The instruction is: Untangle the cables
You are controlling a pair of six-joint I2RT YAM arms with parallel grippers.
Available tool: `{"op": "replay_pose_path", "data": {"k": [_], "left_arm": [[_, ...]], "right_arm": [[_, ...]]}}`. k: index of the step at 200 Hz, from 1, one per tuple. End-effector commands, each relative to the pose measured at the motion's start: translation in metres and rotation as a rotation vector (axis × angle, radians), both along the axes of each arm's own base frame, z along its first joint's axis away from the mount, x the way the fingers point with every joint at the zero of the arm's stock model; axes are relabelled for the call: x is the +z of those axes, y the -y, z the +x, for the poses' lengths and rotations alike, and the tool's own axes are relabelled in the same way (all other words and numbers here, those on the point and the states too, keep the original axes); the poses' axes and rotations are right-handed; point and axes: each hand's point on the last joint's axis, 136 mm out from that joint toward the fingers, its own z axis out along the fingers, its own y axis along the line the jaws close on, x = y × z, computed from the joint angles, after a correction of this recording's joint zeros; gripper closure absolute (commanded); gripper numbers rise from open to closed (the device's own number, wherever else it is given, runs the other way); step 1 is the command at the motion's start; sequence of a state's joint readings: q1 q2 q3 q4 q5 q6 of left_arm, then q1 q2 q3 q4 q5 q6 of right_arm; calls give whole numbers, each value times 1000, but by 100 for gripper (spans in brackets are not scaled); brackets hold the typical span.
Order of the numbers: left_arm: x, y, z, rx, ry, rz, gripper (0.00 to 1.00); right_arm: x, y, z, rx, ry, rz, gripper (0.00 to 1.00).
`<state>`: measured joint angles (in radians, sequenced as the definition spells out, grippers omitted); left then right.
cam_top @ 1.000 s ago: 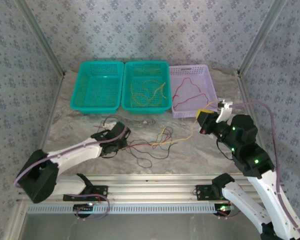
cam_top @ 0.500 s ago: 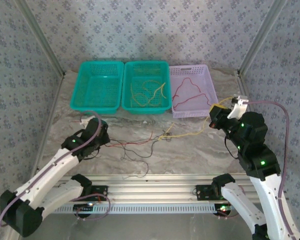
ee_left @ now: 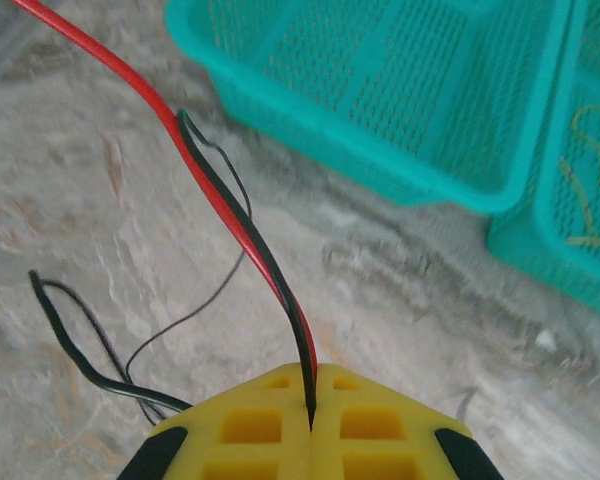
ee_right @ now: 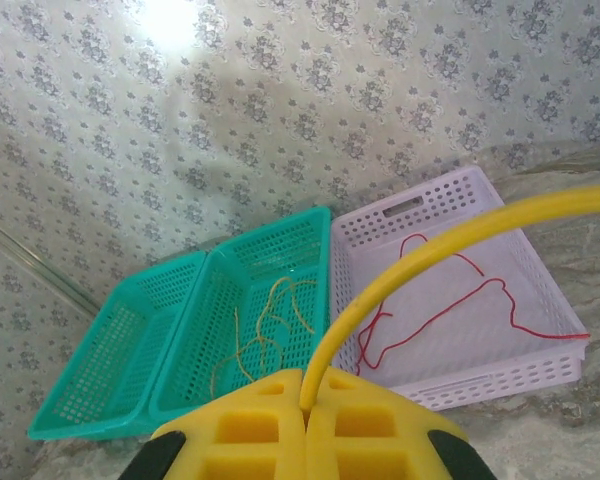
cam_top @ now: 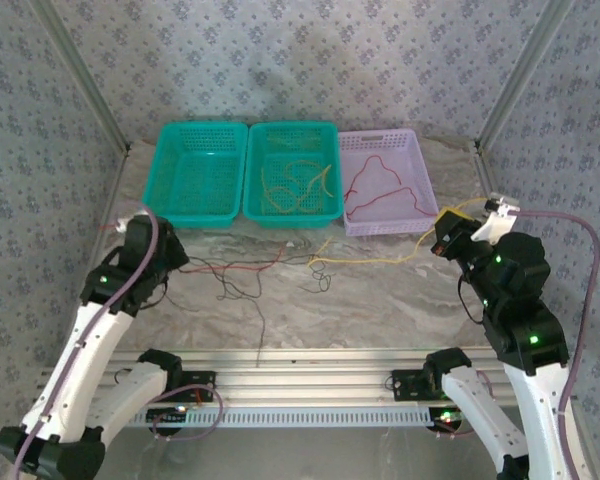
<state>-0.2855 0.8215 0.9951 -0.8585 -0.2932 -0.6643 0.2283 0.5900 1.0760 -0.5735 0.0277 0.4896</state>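
**Left arm.** The left arm (cam_top: 80, 340) rose from its base at the near edge of the desk (cam_top: 380, 310) and leaned forward. Its wrist sat nearer than, and well to the left of, the middle teal basket (cam_top: 293, 126). The left jaws pointed along the desk toward the ground in front of that basket. They were clenched on a red cable (ee_left: 130, 87) and a black cable (ee_left: 298, 345) together, both pinched in the seam between the yellow pads (ee_left: 280, 460).

**Right arm.** The right arm (cam_top: 520, 330) stood more upright with its elbow folded. Its wrist was nearer than, and well to the right of, the middle teal basket. The right jaws were clenched on a yellow cable (ee_right: 420, 255), which left the seam and arched up and rightward in the wrist view.

**Cables.** In the top view the red cable ran rightward from the left jaws, its long axis roughly parallel to the middle basket's near rim. The yellow cable ran leftward from the right jaws and sagged onto the desk. It reached a small tangle of loops (cam_top: 320, 272) just in front of the basket's near right corner. Thin black strands (cam_top: 230, 285) lay in loose loops nearer than the red cable, and one tail trailed toward the desk's near edge.

**Baskets.** Yellow wires (cam_top: 295, 180) lay coiled inside the middle basket. A second red cable (cam_top: 380, 185) lay in the lilac basket (cam_top: 380, 134) beside it on the right.
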Motion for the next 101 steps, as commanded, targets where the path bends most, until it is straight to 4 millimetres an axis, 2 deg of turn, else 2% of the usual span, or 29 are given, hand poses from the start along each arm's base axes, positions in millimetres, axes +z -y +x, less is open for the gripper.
{"op": "replay_pose_path", "data": {"k": [1,15,72,94,101], "left_arm": [[44,-8,3,-18,70,27,100],[63,-13,6,-12,96,40,100],[116,-26,12,1,167,91,100],[143,-33,11,18,210,127,100],[151,-36,11,24,223,140,100]], "right_arm": [[6,12,-3,-64,12,4,100],[4,16,-3,-87,10,-5,100],[-4,32,-4,-170,4,-40,100],[-17,37,-2,-199,-20,-56,100],[-27,39,-3,-208,-50,-65,100]]}}
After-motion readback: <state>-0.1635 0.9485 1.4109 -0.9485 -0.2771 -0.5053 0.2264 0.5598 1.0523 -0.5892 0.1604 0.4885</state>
